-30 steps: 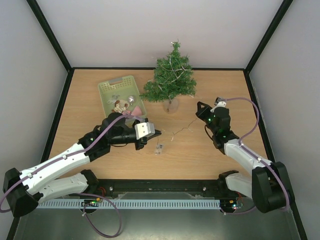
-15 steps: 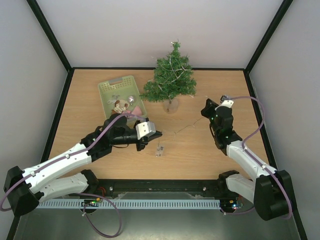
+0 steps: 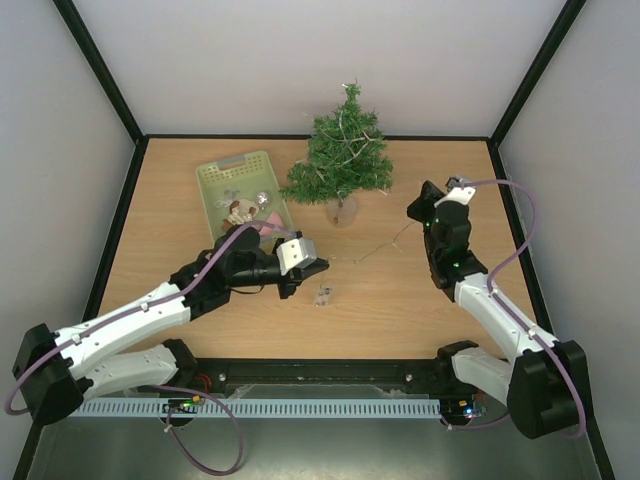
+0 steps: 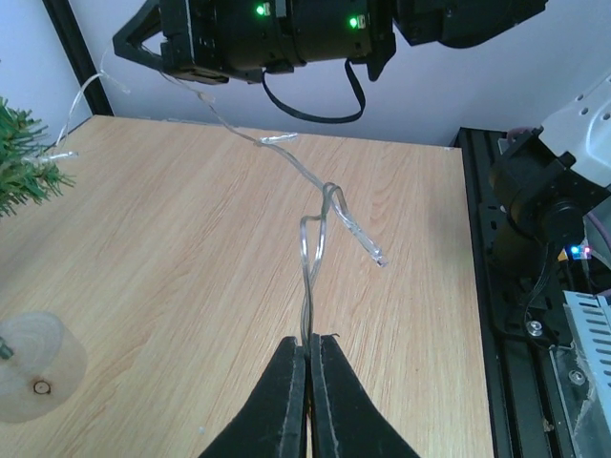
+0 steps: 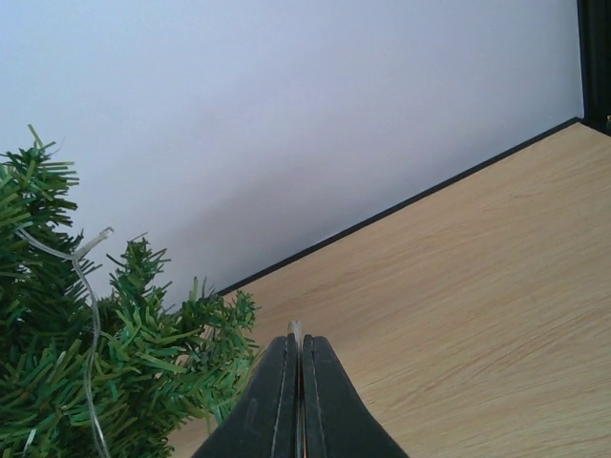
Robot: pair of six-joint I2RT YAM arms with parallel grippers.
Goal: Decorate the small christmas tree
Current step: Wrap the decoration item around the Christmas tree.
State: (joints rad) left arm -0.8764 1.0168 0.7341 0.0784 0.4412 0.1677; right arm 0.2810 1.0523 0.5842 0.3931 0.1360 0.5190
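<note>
The small christmas tree (image 3: 345, 152) stands at the back centre in a clear base, with a thin clear light wire draped over its branches. That light wire (image 3: 375, 247) hangs between my two grippers. My left gripper (image 3: 322, 265) is shut on one end; in the left wrist view the wire (image 4: 315, 239) loops just beyond the pinched jaws (image 4: 309, 342) and runs to the right gripper. My right gripper (image 3: 412, 208) is shut on the other end, right of the tree. A wire tip shows between its jaws (image 5: 297, 336), with tree branches (image 5: 95, 363) close on the left.
A pale green basket (image 3: 213, 178) with several ornaments sits left of the tree. A small clear box (image 3: 322, 295) lies on the table below the left gripper. The tree's clear base (image 4: 29, 367) is near the left gripper. Black frame edges bound the table.
My right gripper has moved back and to the right, away from the tree, drawing the wire with it. The left gripper has shifted slightly right and back, still pinching the wire.
</note>
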